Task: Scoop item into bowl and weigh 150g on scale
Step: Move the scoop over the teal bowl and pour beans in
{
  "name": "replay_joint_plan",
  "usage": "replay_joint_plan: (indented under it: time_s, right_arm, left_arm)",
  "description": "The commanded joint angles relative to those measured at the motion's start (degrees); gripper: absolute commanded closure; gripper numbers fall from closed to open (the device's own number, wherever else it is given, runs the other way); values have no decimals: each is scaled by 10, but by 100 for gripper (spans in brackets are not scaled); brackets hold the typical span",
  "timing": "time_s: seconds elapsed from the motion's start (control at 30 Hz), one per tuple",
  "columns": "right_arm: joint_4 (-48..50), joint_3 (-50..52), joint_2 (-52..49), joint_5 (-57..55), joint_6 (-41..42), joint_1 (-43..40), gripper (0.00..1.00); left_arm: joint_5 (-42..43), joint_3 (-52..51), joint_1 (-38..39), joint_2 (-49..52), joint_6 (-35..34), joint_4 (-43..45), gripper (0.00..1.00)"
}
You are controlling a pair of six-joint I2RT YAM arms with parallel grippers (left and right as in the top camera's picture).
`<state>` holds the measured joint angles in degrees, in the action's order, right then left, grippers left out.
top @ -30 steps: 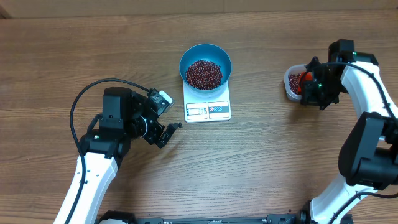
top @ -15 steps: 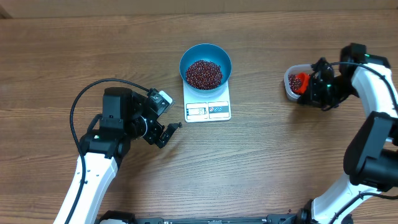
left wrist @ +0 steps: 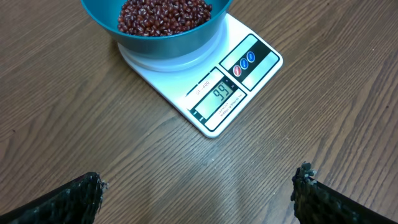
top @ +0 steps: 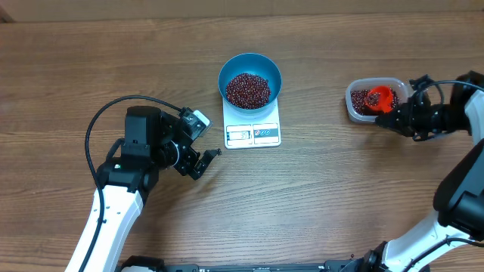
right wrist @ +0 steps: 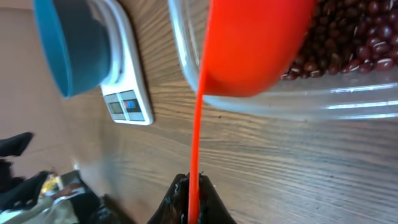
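The blue bowl (top: 229,70) holds a heap of dark red beans (top: 248,89) and stands on the white scale (top: 252,133). In the left wrist view the bowl (left wrist: 168,46) and its beans (left wrist: 161,12) sit at the top, and the scale (left wrist: 231,87) has digits lit in its display. My left gripper (top: 201,148) is open over bare wood left of the scale, its jaws (left wrist: 199,196) wide apart and holding nothing. My right gripper (top: 393,119) is shut on the thin handle of an orange scoop (top: 381,98), whose cup (right wrist: 255,50) is held over a clear tub (right wrist: 311,102) of beans (right wrist: 351,37).
The clear tub (top: 354,109) stands at the right, well apart from the scale. The right wrist view also catches the bowl (right wrist: 68,43) and the scale (right wrist: 124,93) at its left. Open wood lies between scale and tub. The left arm's cable loops at the left.
My right arm has drawn back to the right and turned, so the orange scoop's cup now shows fully over the tub. The left arm, bowl and scale have not moved.
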<state>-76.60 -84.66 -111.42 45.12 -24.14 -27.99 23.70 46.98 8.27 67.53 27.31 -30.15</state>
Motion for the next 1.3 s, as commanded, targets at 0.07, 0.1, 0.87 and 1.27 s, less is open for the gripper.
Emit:
replay_joint_plan:
  time_s: [0.07,0.1,0.87,1.27]
  right_arm:
    - [-19,-2,19,47,-49,-17,96]
    - [-25,-7,28,47,-49,-17,96]
    - [85,-47,68,145,89,277,96]
    - [269,-47,68,40,274,410,96]
  left_arm:
    - [-2,0,1,0,-5,2,0]
    - [-2,0,1,0,-5,2,0]
    - [-2,0,1,0,-6,2,0]
    - [-2,0,1,0,-5,2,1]
